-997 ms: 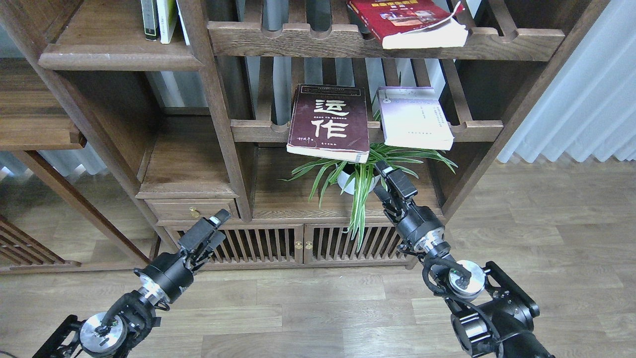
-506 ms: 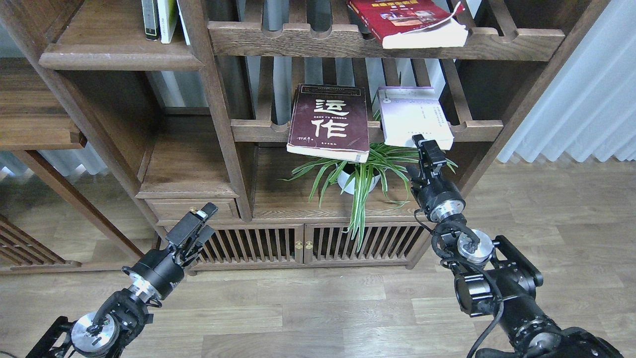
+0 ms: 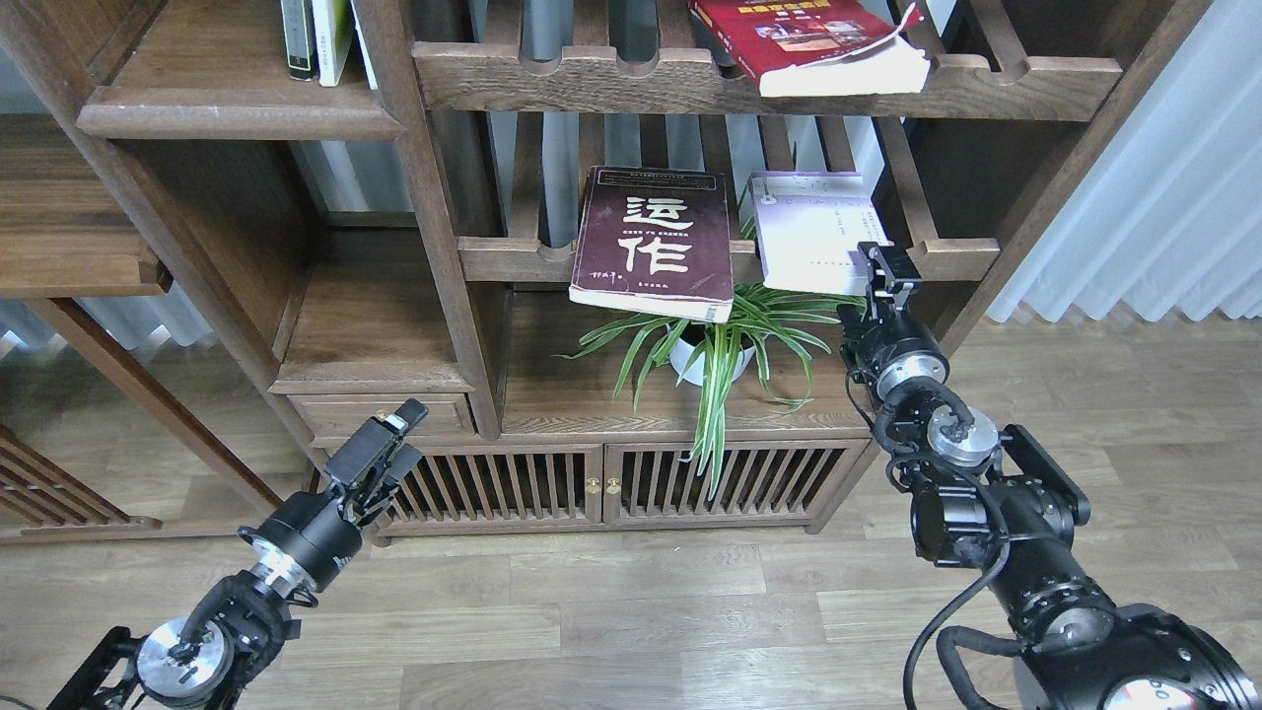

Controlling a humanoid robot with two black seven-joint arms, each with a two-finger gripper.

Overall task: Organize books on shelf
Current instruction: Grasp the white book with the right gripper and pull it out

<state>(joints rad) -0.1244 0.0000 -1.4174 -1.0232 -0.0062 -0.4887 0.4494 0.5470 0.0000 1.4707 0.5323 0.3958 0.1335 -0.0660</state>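
Right gripper [image 3: 884, 264] sits at the front right corner of the pale lilac-white book [image 3: 816, 232], overlapping its lower edge; can't tell if the fingers are apart or clamped, seen end-on and dark. That book lies flat on a slatted rack [image 3: 946, 258], front edge jutting over the rail, prob why the approach is at the overhang. Maroon book [image 3: 659, 240] w/ big white characters lies beside it, also hanging off the rail, above a potted plant [image 3: 715, 345]. Thick red book [image 3: 808, 41] is flat on the rack above. Solid shelf [image 3: 237, 116] at upper left holds a few upright thin books [image 3: 317, 37], likely the destination. Left gripper [image 3: 392, 434] hangs low near the cabinet, holding nothing; finger gap unclear, can't tell
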